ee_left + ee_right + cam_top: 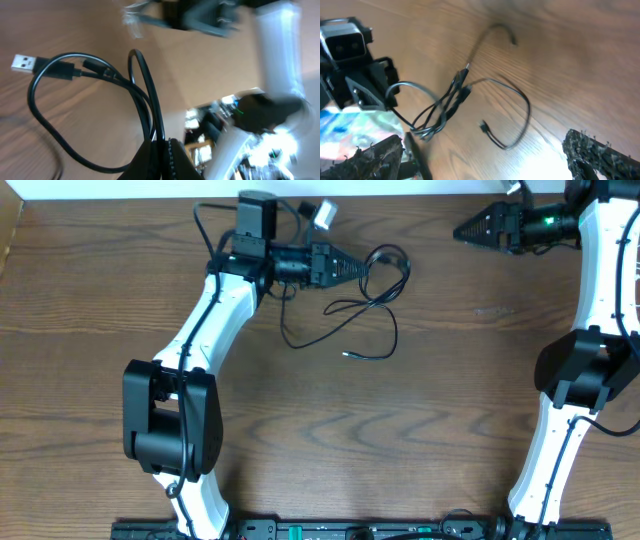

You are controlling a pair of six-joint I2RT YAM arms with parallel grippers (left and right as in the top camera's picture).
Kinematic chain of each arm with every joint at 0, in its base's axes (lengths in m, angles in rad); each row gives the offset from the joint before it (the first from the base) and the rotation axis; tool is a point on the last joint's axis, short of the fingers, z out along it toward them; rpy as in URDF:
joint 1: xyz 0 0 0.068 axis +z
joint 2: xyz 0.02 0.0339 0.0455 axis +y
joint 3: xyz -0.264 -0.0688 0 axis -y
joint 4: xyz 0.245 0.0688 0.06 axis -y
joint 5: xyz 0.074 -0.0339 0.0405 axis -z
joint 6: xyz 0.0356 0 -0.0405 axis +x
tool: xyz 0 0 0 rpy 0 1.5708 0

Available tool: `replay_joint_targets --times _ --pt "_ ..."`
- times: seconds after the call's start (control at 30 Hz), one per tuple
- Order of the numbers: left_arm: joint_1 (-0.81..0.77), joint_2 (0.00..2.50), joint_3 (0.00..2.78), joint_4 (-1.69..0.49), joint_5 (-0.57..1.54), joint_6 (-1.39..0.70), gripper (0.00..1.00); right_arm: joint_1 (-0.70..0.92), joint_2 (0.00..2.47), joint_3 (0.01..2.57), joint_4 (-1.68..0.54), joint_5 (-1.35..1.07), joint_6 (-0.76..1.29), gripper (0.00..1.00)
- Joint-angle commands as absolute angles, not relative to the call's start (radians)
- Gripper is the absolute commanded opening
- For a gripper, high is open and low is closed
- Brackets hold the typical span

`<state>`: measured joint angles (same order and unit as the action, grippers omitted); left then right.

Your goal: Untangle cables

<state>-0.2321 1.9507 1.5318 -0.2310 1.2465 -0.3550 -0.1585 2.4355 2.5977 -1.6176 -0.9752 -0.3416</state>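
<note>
The black cable (385,285) hangs in loops above the wooden table, with one loose plug end (346,353) trailing toward the middle. My left gripper (358,270) is shut on strands of its loop. In the left wrist view the black cable (145,95) rises out of the shut left gripper (164,146), and its USB plug (22,63) lies at the far left. My right gripper (460,228) hangs open at the back right, well clear of the cable. From the right wrist the black cable (445,105) lies ahead of the open right gripper (487,160). No white cord shows clearly.
A small white-grey camera (322,213) sits on the left wrist. The left arm (215,310) stretches diagonally across the table's left half. The right arm (590,330) stands along the right side.
</note>
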Motion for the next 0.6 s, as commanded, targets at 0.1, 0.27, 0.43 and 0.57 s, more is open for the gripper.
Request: replay_joint_targets --times 0.1,0.27,0.43,0.57 --pt "-0.286 1.946 1.541 -0.362 0.762 -0.385 0.07 -0.047 2.428 2.603 -1.586 -0.692 -0.125 0.99" --pt "-0.317 1.946 1.541 -0.358 0.600 -0.451 0.08 0.043 2.428 2.601 -1.541 -0.585 -0.007 0.99" --pt "-0.327 1.929 1.541 -0.378 0.457 -0.451 0.07 0.124 2.428 2.577 -1.519 -0.513 0.039 0.96" --pt "-0.327 1.878 1.541 -0.387 0.367 -0.444 0.08 0.179 2.428 2.509 -1.458 -0.505 0.059 0.85"
